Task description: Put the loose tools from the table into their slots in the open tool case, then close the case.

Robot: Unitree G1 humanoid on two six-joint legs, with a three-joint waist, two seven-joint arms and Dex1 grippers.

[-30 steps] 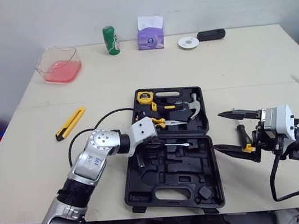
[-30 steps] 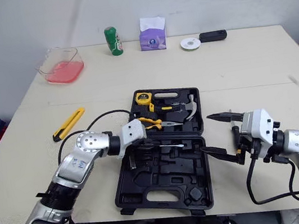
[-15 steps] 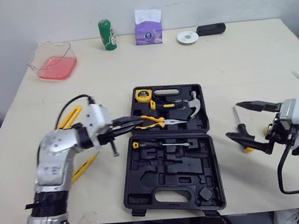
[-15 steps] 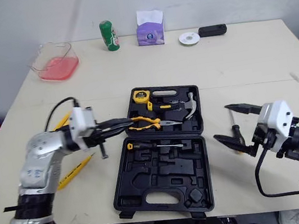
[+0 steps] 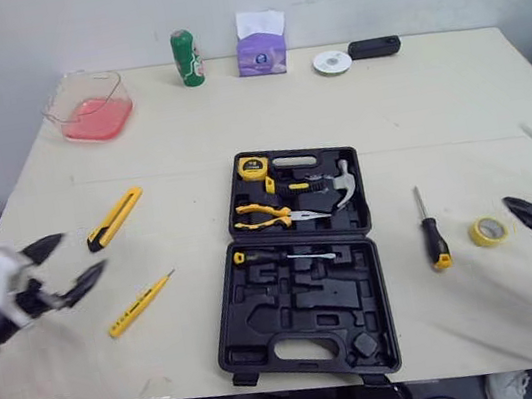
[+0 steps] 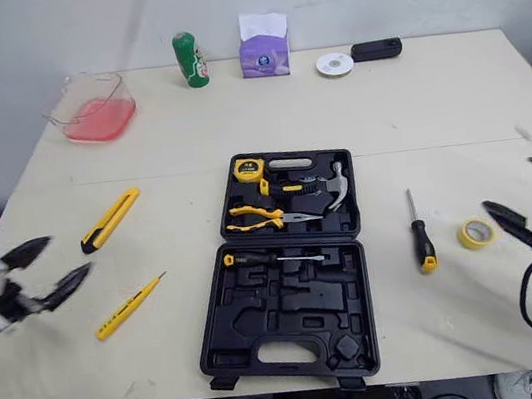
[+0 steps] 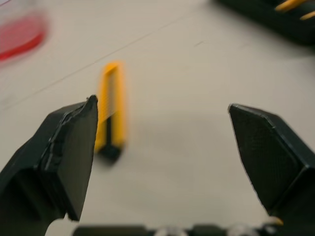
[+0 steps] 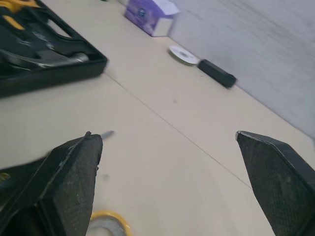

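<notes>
Left claw point(image 5: 83, 252) at left edge and right claw point(image 5: 529, 180) at right edge: both open, empty. Left should pinch the utility knife point(image 5: 115, 218) across its narrow body, mid-length.

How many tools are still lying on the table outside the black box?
4: a yellow utility knife and a thin yellow screwdriver left of the case, a black screwdriver and a tape roll right of it.

Matt black moulded-plastic tool case point(image 6: 283, 308); smooth, matt cream tabletop point(image 6: 232, 114); beyond the left fingers point(image 7: 69, 147), a yellow plastic utility knife point(image 7: 110, 108).
</notes>
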